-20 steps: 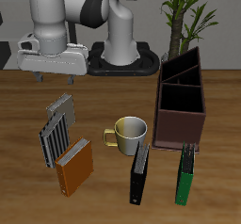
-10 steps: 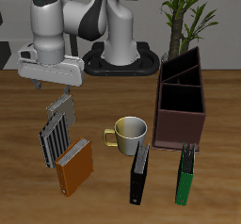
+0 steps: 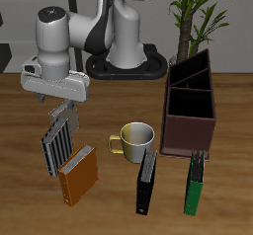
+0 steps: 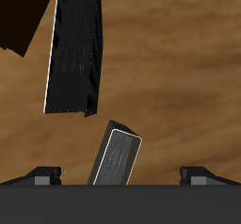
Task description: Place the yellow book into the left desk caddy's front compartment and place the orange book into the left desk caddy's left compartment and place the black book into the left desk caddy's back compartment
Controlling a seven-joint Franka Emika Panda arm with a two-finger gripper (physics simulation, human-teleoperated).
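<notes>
Lowered and shifted toward the books since the earlier frames, the gripper (image 3: 61,99) now hangs directly above the yellow book (image 3: 63,111), which stands upright on the counter (image 3: 119,185) behind the black-and-white striped book (image 3: 57,138). In the wrist view the yellow book (image 4: 117,156) sits between the two fingers (image 4: 42,174), which stand wide apart and hold nothing; whether they touch the book cannot be told. The striped book (image 4: 77,49) shows beyond it in that view. Nearer the counter's front edge than the striped book lies the orange book (image 3: 77,175), just beside it. The mug (image 3: 135,138) stands between the striped book and the left desk caddy (image 3: 190,109), an open-topped dark-brown box whose compartments show nothing inside. The black book (image 3: 146,181) lies in front of the mug, and the green book (image 3: 196,184) lies in front of the caddy, the two well apart from the yellow book. A potted plant (image 3: 198,7) rises behind the caddy.
</notes>
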